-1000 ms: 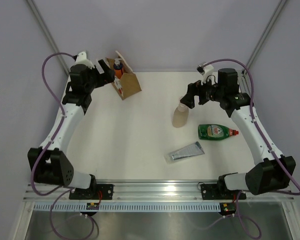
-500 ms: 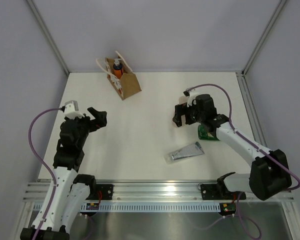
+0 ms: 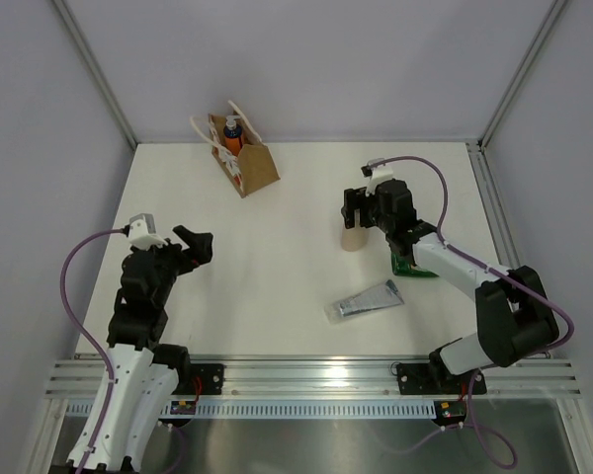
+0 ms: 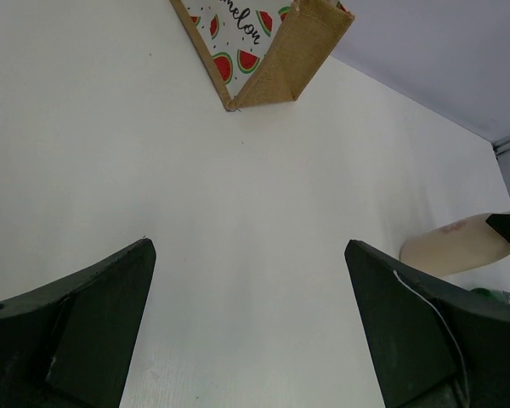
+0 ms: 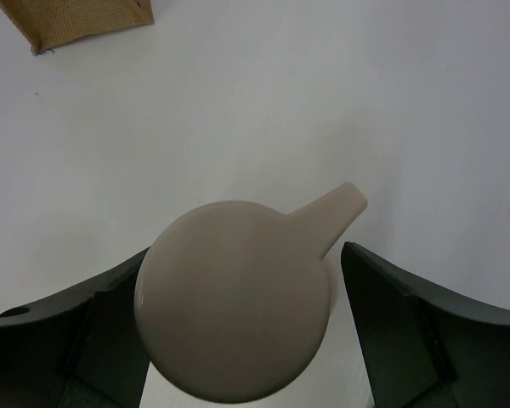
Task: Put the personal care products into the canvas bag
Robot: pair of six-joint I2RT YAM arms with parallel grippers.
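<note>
Black right gripper (image 3: 356,215) spread wide, straddling upright beige pump bottle (image 5: 234,310), round top plain only from its wrist. Left gripper (image 3: 194,240) agape over white table (image 3: 277,257); from overhead alone, orange bottle (image 3: 233,138) inside canvas bag (image 3: 252,168), near pale back wall (image 3: 326,59).

My left tool (image 3: 193,239) has pulled back from the canvas bag (image 3: 255,168). It is now over the near-left tabletop (image 3: 277,267), jaws wide. My right tool (image 3: 361,217) has swung in over the beige pump bottle (image 3: 354,238), fingers flanking its head. My arm now covers most of the green squeeze bottle (image 3: 412,267).
</note>
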